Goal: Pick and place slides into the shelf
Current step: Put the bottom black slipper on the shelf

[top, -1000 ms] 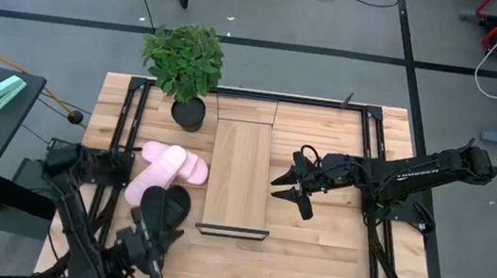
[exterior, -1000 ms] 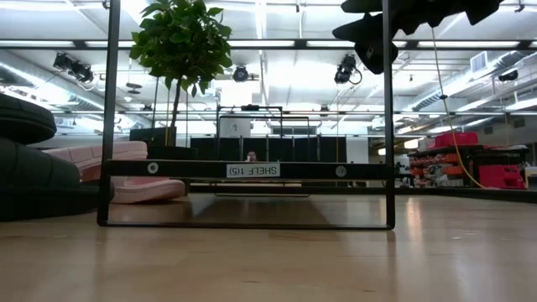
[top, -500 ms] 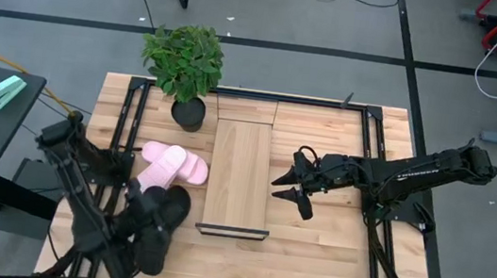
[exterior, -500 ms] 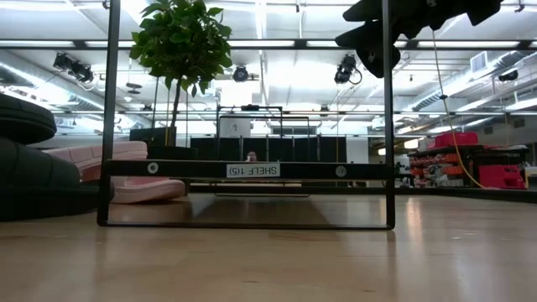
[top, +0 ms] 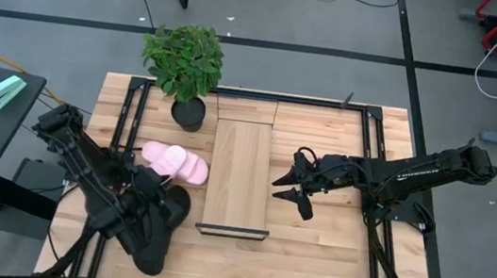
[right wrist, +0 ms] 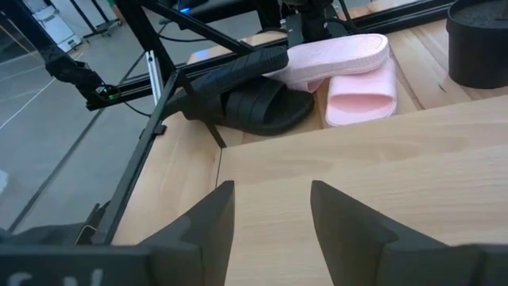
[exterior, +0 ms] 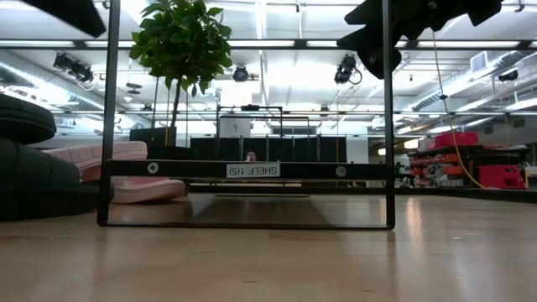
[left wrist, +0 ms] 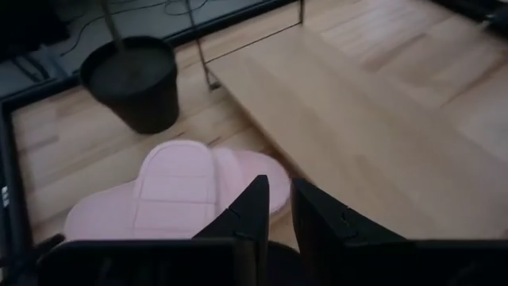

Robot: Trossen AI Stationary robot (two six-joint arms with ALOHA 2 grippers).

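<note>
Two pale pink slides (top: 179,161) lie on the table left of the shelf (top: 240,171), one resting partly on the other (right wrist: 349,63). On their near side lie two black slides (top: 173,208), stacked in the low view (exterior: 25,168). My left gripper (left wrist: 278,187) hovers above the black slides, pointing at the pink ones (left wrist: 175,187); it is open by a narrow gap with nothing in it. My right gripper (top: 283,183) hangs open beside the shelf's right edge.
A potted plant (top: 185,60) stands at the shelf's far left corner, its black pot (left wrist: 131,79) just beyond the pink slides. The shelf's black end bar (exterior: 247,169) closes its near end. Bare table lies right of the shelf and along the near edge.
My left arm has swung away from the table's near edge toward the far edge. Its gripper now stands over the black slides and the near end of the pink ones, and shows at the low view's top left. The slides and my right arm have kept still.
</note>
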